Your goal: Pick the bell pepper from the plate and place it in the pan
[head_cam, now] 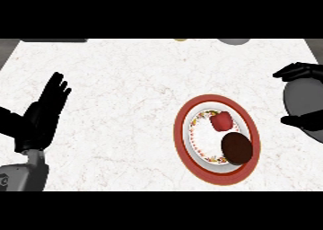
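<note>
Bell pepper (pixel 222 120) — red and small — lies on the plate (pixel 190 148), in the upper part of its white centre, right of the middle of the frame. Just below it on the same plate sits a dark brown round item (pixel 236 148), close to the pepper but whether they touch I cannot tell. The plate has a red rim and a flowered band, and it rests on the white marbled counter (pixel 124 81).

At the lower left, the left hand (pixel 38 121) is held up with fingers straight and spread, grasping nothing, well apart from the plate.

At the right edge, the right hand (pixel 308 72) shows black curled fingers above and below a grey rounded shape (pixel 307 99) — whether that hand is clenched or released I cannot tell. It touches neither the plate nor the pepper.
</note>
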Robot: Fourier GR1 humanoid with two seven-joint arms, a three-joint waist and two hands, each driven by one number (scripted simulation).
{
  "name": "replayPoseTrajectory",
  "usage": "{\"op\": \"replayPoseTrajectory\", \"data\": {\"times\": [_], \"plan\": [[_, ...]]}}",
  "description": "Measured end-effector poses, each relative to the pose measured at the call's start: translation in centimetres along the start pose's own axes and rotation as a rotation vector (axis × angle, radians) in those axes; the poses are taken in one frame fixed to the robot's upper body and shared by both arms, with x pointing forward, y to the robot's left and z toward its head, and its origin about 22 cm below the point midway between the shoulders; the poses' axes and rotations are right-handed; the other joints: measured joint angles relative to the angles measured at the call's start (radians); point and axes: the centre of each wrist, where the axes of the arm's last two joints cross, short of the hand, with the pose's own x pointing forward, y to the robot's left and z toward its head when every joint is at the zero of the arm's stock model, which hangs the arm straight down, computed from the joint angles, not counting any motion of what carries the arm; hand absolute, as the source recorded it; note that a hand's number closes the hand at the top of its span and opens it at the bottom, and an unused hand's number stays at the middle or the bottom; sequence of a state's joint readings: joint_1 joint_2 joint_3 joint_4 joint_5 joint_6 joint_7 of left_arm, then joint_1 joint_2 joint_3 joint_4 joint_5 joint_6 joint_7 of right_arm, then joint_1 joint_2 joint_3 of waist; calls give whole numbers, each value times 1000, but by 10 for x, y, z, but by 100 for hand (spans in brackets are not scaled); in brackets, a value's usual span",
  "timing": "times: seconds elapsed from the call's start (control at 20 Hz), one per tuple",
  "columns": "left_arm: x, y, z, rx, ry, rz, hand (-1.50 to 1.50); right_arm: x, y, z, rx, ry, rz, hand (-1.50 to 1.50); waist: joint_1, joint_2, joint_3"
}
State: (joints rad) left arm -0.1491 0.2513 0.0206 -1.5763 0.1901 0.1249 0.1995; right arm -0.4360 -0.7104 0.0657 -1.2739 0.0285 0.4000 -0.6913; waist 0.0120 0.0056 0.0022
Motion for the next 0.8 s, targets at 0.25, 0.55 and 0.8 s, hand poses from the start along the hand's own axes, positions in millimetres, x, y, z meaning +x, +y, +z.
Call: {"op": "replayPoseTrajectory", "data": {"times": [0.25,0.55,0.8], "plan": [[1,0,-3,-6,-3,4,0,8,-20,-15,87,-21,178,-150,2,-2,-1],[1,-7,-6,-7,1,-1,0,33,-11,-56,265,-15,348,-150,-2,-5,-3],[7,-6,-5,-6,0,1,0,45,11,-85,406,36,498,-150,1,-6,-3]]}}
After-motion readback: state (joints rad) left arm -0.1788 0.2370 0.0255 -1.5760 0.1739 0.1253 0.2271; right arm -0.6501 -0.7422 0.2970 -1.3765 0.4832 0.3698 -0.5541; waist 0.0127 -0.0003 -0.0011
